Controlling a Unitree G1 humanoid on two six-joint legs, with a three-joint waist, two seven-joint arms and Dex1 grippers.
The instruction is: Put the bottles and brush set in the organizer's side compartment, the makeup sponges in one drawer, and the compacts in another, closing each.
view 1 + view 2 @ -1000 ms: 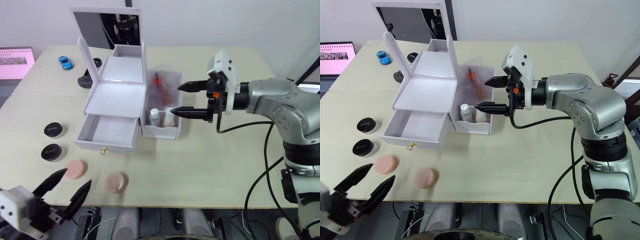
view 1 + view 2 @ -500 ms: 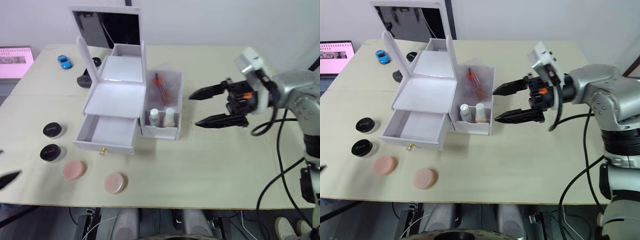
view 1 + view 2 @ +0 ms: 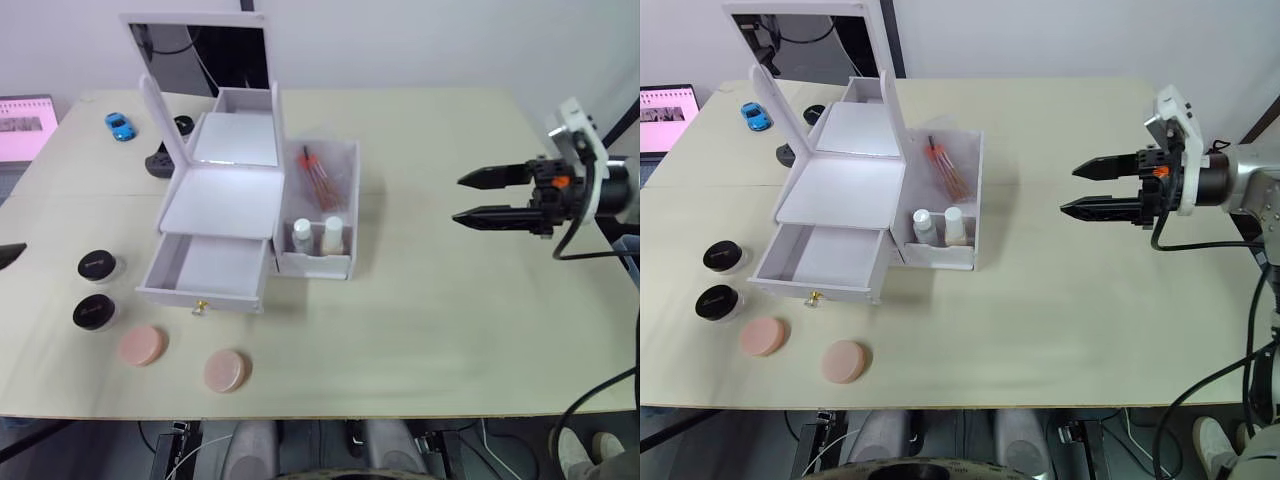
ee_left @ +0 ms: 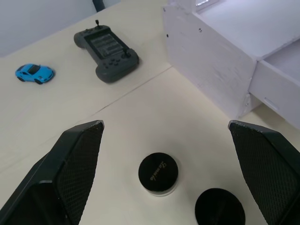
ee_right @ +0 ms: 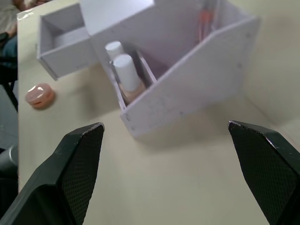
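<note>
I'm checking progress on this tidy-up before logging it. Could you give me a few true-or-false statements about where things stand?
1. Two bottles stand in the organizer's side compartment. True.
2. Both sponges lie in the open drawer. False: they lie on the table in front of it, and the drawer looks empty.
3. The right pincer is open and holds nothing. True.
4. The two compacts sit on the table to the left of the organizer. True.
5. The brush set lies on the table. False: it is in the side compartment, behind the bottles.
</note>
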